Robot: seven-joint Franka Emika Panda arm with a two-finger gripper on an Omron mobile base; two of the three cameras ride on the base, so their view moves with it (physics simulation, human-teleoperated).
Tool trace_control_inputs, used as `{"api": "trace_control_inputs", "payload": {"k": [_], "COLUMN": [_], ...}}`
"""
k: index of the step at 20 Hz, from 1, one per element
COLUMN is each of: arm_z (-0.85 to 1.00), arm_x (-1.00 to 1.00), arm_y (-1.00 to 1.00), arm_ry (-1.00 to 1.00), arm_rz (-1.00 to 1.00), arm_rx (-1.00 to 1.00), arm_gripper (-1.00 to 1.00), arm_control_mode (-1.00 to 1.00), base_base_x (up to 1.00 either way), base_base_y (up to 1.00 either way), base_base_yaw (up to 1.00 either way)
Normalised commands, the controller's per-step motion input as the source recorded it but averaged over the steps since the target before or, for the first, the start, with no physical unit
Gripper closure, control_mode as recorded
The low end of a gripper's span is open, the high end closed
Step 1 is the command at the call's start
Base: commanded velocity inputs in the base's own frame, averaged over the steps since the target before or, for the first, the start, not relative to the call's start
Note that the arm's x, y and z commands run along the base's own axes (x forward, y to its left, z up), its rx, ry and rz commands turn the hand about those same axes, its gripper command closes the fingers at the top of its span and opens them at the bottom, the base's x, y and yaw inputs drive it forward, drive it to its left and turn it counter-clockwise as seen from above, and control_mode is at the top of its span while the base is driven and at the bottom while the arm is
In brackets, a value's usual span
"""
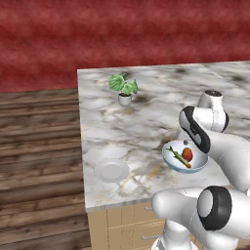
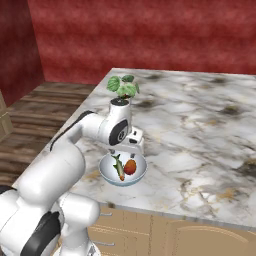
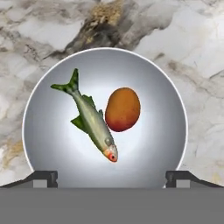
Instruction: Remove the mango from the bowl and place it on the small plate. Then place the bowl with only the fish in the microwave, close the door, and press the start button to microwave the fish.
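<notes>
The light blue-white bowl stands on the marble counter near its front edge. Inside it lie the green-yellow fish and, right beside it, the red-orange mango. My gripper hangs open straight above the bowl, pointing down, its fingertips spread wide with nothing between them. The small plate, flat and white, lies bare on the counter left of the bowl. The microwave and its door are out of view.
A potted green plant stands farther back on the counter. The counter's left edge drops to a wooden floor. Drawers run under the front edge, and a red wall closes the back.
</notes>
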Motion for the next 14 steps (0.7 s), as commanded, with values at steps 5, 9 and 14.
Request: {"api": "trace_control_inputs", "payload": {"k": [5,9,14], "arm_z": [-0.47,-0.41,-0.33], "arm_x": [0.28,0.28,0.12], "arm_y": [-0.19,0.00,0.00], "arm_ry": [0.11,0.08,0.06], "arm_rz": [-0.13,-0.18,-0.17], "arm_rx": [0.03,0.00,0.00], "arm_gripper": [-1.00,-1.00,-1.00], "arm_control_mode": [-1.00,-1.00,-1.00], "base_base_x": [0.00,0.00,0.00], "base_base_y": [0.00,0.00,0.00], "base_base_yaw": [0.00,0.00,0.00]}}
